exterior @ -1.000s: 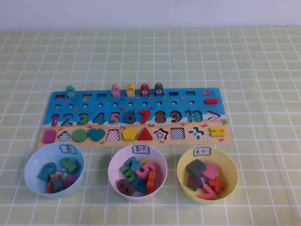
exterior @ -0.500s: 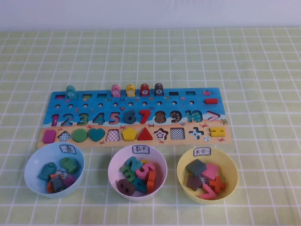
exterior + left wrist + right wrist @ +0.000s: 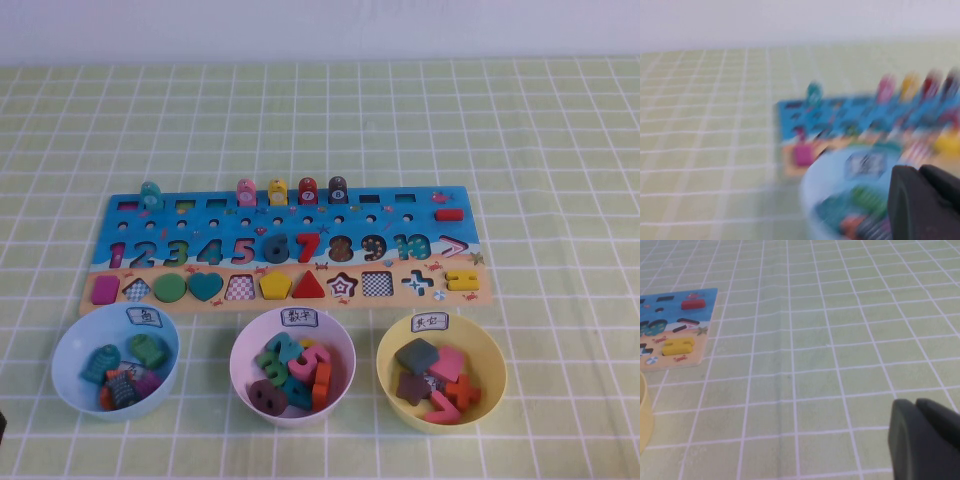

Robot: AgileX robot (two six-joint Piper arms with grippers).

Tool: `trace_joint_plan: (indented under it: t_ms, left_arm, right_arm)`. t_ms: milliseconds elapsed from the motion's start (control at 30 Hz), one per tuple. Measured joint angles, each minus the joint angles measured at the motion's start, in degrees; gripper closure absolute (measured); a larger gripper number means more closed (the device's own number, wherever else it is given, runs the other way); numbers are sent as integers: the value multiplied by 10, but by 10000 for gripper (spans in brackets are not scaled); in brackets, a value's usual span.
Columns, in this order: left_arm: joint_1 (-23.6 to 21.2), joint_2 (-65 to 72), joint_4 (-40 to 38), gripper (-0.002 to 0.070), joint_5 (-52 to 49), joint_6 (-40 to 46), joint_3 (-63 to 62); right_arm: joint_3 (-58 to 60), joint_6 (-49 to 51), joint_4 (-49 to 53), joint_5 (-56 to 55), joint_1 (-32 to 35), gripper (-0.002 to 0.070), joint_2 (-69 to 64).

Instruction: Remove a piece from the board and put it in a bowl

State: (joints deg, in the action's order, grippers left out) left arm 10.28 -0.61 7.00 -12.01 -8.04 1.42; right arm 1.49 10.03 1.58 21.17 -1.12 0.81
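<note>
Bowls, three in a row, occupy the near edge of the table: blue bowl [image 3: 115, 360] on the left, pink bowl [image 3: 292, 366] in the middle, yellow bowl [image 3: 441, 372] on the right, each already holding pieces. Left gripper [image 3: 926, 202] hangs low beside the blue bowl, outside the high view save perhaps a dark sliver at the near-left corner; its jaws are fully closed and hold nothing. Right gripper [image 3: 925, 440] hovers over bare cloth [image 3: 840, 340] to the right of the board; its jaws appear closed and empty.

Beyond the bowls lies the board [image 3: 285, 205]. The piece [image 3: 105, 289], a magenta square, sits in the leftmost slot of the sandy strip, untouched.

Risks, as judged: closed jaws must open before descent, or they will strike the flat piece. The piece stands a little above its recess, so a shallow pinch may slip. The yellow bowl stands well apart from the piece; release into the nearer blue bowl would be an error.
</note>
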Motion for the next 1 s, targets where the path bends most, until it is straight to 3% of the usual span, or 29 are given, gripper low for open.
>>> trace_joint_plan:
  t_ms: [167,367,600,867,1000]
  left_arm:
    - [0,0,-101,680,104,-127,0]
    - [0,0,-121,680,180,-152,0]
    - [0,0,-113,680,191,-155,0]
    - [0,0,-117,680,217,-225,0]
    - [0,0,-119,680,141,-279,-11]
  right_arm:
    - [0,0,0,0,0,693,0]
    - [0,0,0,0,0,693,0]
    - [0,0,0,0,0,693,0]
    - [0,0,0,0,0,693,0]
    - [0,0,0,0,0,693,0]
